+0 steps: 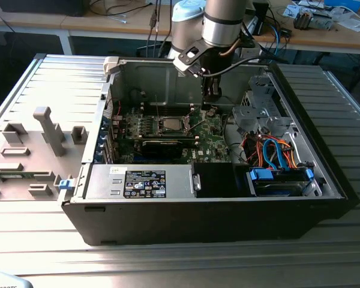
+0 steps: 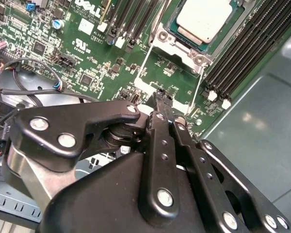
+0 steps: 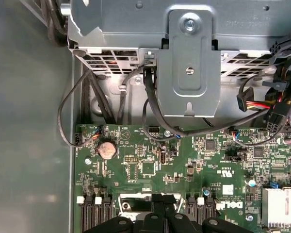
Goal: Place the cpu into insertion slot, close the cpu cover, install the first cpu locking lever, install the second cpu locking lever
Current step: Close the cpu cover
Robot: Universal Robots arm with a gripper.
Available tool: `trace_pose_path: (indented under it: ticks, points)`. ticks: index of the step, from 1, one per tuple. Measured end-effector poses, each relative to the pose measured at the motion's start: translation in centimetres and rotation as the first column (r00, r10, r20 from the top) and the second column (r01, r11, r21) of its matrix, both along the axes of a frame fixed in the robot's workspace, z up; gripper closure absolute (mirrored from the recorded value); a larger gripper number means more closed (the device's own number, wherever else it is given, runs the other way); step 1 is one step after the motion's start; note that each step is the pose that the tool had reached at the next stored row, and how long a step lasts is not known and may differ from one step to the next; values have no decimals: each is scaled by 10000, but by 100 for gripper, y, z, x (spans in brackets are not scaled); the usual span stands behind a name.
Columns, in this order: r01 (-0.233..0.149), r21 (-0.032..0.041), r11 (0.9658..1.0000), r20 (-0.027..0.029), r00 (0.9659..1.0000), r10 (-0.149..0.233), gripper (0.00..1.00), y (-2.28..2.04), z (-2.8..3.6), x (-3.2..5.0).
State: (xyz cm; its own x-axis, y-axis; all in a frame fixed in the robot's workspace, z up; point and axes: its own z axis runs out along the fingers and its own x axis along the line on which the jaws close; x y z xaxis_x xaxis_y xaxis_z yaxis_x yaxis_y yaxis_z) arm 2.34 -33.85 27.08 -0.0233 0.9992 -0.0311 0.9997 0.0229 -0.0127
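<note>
Only the first step looks done, by your pictures: you have the cpu (image 2: 203, 18) lying flat in the insertion slot (image 2: 231, 30), but the cpu cover (image 2: 182, 46) still stands open, tilted away from it. Two thin pale sides of the open cover slant away from the socket, so I judge neither lever is latched. Your fingers (image 2: 157, 104) are pressed together with nothing visible between them, hanging just above the motherboard (image 3: 150, 170) beside the socket, near the open cover.
</note>
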Motion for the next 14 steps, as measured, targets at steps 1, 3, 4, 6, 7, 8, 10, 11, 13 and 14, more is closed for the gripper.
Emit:
trace_pose_path:
  ticks: [1, 3, 4, 6, 7, 8, 10, 11, 13, 14]
  points:
    - [-1, 1, 10000, 0, 10000, 1, 89, 0, 0, 9]
    - [0, 2, 10000, -1, 10000, 0, 89, 0, 0, 28]
    - [1, 3, 10000, -1, 10000, -1, 89, 0, 0, 38]
    - [0, 4, 10000, -3, 10000, 0, 89, 0, 0, 56]
    - [0, 5, 10000, -3, 10000, 0, 89, 0, 0, 63]
    - [0, 19, 10000, -5, 10000, 0, 89, 0, -1, 78]
    - [0, 120, 9999, -15, 10000, 0, 89, 0, -8, 111]
    - [0, 178, 9998, -23, 10000, 0, 89, 0, -14, 122]
    - [1, 236, 9997, -41, 10000, 0, 89, 1, -30, 146]
    - [1, 242, 9997, -51, 10000, 1, 89, 1, -39, 156]
